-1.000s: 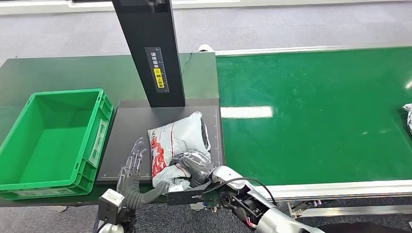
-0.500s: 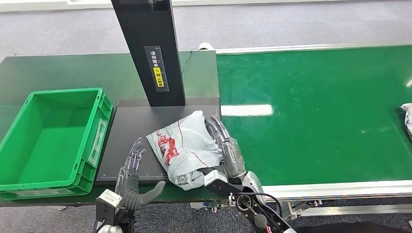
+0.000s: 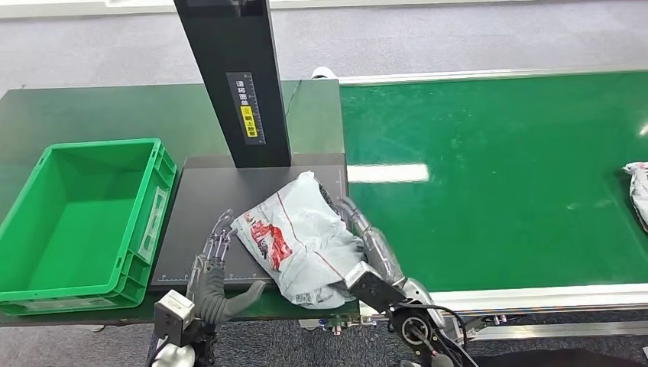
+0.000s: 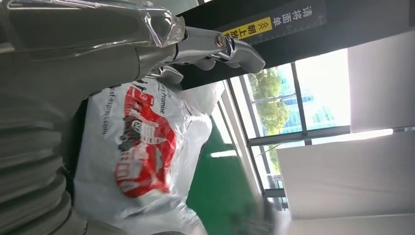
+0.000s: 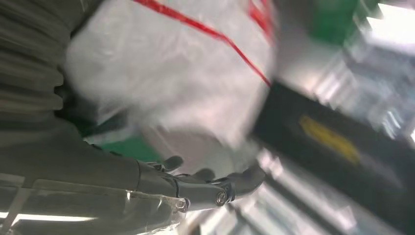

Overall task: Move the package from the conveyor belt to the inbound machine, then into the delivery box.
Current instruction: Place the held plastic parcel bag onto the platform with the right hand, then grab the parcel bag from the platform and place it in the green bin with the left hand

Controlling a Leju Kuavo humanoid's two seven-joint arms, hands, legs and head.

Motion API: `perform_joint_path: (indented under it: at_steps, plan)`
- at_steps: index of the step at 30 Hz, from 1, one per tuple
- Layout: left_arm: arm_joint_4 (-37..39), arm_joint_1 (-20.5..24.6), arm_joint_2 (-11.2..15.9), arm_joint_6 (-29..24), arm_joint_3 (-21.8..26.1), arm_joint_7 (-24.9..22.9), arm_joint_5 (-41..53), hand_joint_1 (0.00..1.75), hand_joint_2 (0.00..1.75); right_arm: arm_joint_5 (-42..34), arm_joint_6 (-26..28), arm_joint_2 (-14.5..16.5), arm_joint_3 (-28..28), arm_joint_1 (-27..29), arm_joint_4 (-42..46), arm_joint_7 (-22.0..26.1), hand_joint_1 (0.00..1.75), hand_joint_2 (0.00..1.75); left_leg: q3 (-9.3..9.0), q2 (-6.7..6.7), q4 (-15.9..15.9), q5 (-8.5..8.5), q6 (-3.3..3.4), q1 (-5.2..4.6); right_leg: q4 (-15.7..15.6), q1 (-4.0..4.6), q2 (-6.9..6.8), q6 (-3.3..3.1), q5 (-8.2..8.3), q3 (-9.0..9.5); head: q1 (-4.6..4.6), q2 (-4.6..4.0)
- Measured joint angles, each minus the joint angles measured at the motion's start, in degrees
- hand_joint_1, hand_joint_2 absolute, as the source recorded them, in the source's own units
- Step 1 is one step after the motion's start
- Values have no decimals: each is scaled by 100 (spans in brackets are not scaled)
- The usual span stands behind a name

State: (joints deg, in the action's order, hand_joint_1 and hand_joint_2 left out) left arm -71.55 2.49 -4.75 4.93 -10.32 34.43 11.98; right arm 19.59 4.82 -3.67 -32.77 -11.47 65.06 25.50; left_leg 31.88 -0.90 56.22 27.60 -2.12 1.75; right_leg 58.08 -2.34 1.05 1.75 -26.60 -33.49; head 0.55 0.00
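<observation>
From the head view, the package (image 3: 306, 237) lies on the black scanner plate (image 3: 206, 199) between both hands. The left hand (image 3: 210, 271) and right hand (image 3: 374, 252) flank it, fingers spread, holding nothing. The left wrist view shows its crumpled white plastic with red print.

Right wrist view blurred; 2nd package (image 3: 636, 193) cut off by pic edge.
</observation>
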Motion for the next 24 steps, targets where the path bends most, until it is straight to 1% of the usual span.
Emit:
perform_joint_path:
  at_steps: [1,2,4,8,14,16,18,21,24]
  plan:
    - [24,1,12,19,3,25,20,0,175,57,-357,-88,43,62,15,-128,0,175,2,4,0,0,0,0,0,0,-2,0,0,0,0,0]
    - [46,-3,21,29,7,48,38,0,175,87,-589,-165,91,127,18,-164,0,175,5,9,0,0,0,0,0,0,-5,1,-1,0,1,0]
    - [69,-24,31,27,16,73,61,0,175,45,-790,-279,217,230,18,-110,0,175,8,10,0,0,0,0,0,0,-6,1,-1,-1,0,0]
    - [73,-66,36,12,28,80,73,0,175,-11,-852,-394,422,313,18,-55,0,175,7,10,0,0,0,0,0,0,-6,1,-1,-2,-1,0]
    - [73,-76,36,3,29,78,87,0,175,-15,-858,-417,470,328,18,-48,0,175,8,11,0,0,0,0,0,0,-6,1,-1,-2,0,0]
    - [73,-100,48,-384,14,-215,620,0,175,-29,-731,-441,617,422,115,145,0,175,8,12,0,0,0,0,0,0,-7,1,-1,-3,-1,0]
    - [73,-119,60,-836,1,-553,1227,0,175,-2,-449,-451,801,571,344,517,0,175,10,13,0,0,0,0,0,0,-7,1,-1,-5,-1,0]
    - [73,-94,56,-870,8,-612,1331,0,175,189,42,-442,963,743,799,915,0,175,12,12,0,0,0,0,0,0,-7,1,-1,-8,-1,0]
    - [74,-31,40,-791,-4,-609,1334,0,175,362,456,-430,1069,870,1217,1056,0,175,11,11,0,0,0,0,0,0,-7,1,-1,-8,-1,0]
